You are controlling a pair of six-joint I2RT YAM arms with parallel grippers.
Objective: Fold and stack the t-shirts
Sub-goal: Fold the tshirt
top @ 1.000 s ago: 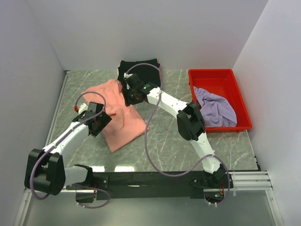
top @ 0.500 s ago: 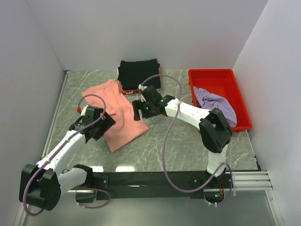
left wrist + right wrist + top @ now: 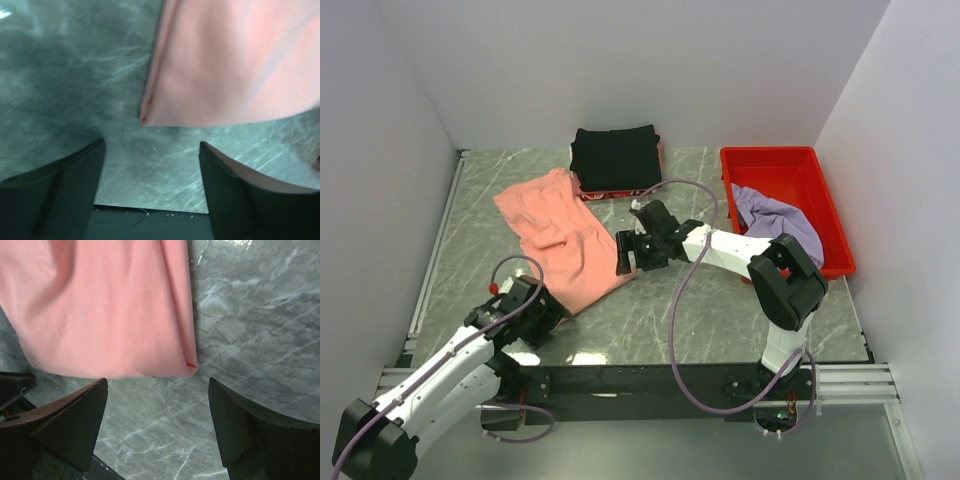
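Observation:
The salmon-pink t-shirt (image 3: 563, 238) lies folded lengthwise on the marble table, running from back left to the near middle. Its near left corner (image 3: 150, 112) shows just beyond my left gripper (image 3: 152, 150), which stands open over bare table with nothing between its jaws. My right gripper (image 3: 157, 390) is open too, just off the shirt's near right corner (image 3: 187, 365). In the top view the left gripper (image 3: 542, 305) sits at the shirt's near end and the right gripper (image 3: 627, 255) beside its right edge. The black t-shirt (image 3: 615, 157) lies neatly folded at the back. The lavender t-shirt (image 3: 778, 230) is crumpled in the red tray.
The red tray (image 3: 785, 170) stands at the back right against the wall. White walls close the table on three sides. The black rail (image 3: 650, 382) with the arm bases runs along the near edge.
Both arms have pulled back toward the near edge, off the pink shirt. The right gripper left the shirt's far end near the black shirt and opened wider. The shirt lies about as wide as before.

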